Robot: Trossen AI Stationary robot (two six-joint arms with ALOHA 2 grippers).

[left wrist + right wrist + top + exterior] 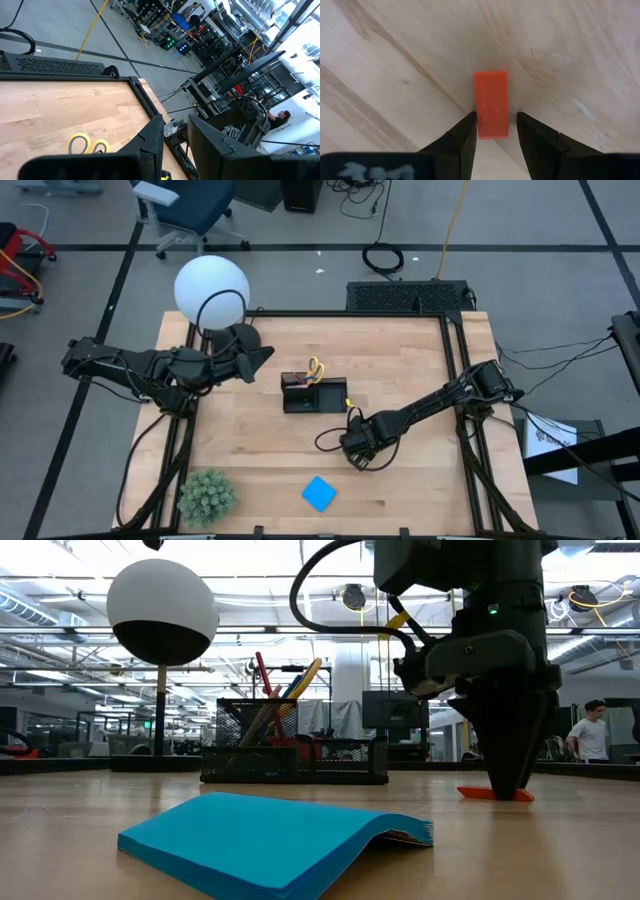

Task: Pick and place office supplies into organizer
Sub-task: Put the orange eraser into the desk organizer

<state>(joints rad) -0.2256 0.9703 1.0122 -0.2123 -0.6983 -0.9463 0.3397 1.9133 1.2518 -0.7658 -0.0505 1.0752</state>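
Right pincer is down on the bench, fingers narrow and straddling the flat orange-red eraser, right of the black organizer. Left pincer hovers near the lamp, narrowly parted, empty.

table: pale wood, black-framed | organizer sitting near centre | blue note pad lying toward front edge | orange-red eraser lying flat on wood | green plant standing at front-left corner | lamp base resting at back-left
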